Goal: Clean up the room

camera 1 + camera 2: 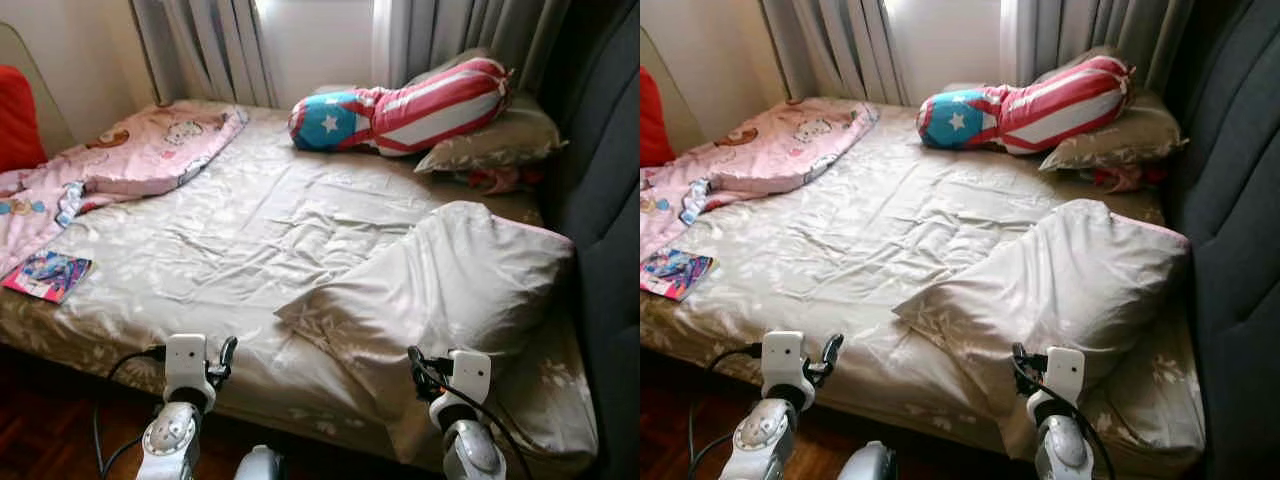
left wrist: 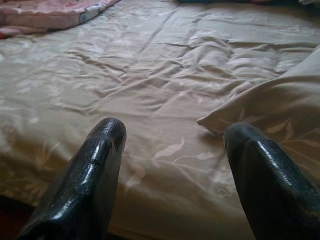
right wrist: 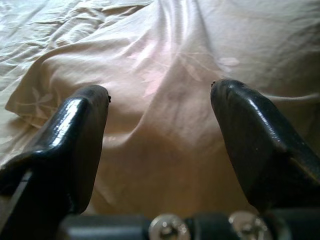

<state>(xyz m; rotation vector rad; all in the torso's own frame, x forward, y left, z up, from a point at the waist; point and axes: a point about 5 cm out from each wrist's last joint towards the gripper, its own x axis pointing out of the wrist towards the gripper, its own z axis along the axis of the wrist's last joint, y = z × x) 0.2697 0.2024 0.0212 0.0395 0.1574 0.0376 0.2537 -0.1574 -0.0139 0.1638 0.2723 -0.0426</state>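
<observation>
Far to the left of the left gripper, a colourful book lies flat near the bed's front edge, and beyond it a pink blanket is bunched along the far left side. The left gripper hovers over the front edge of the mattress, fingers spread and holding nothing, with wrinkled beige sheet ahead of it and the near corner of the big pillow just off to its right. That beige pillow, the likely thing to tidy, lies askew across the right half of the bed, directly ahead of the right gripper, whose fingers are also parted and empty, poised close over the pillow's near side. Its long axis runs diagonally, from the low corner pointing toward the front left of the bed up to the raised end leaning against the dark headboard on the right. It looks soft, light and bulky, with a smooth slippery cover, so a pinch at a corner or a gathered fold of the case near that front corner would probably hold better than a squeeze on the plump middle. Farther beyond the right gripper, a striped star-patterned bolster rests on a second pillow by the curtains.
</observation>
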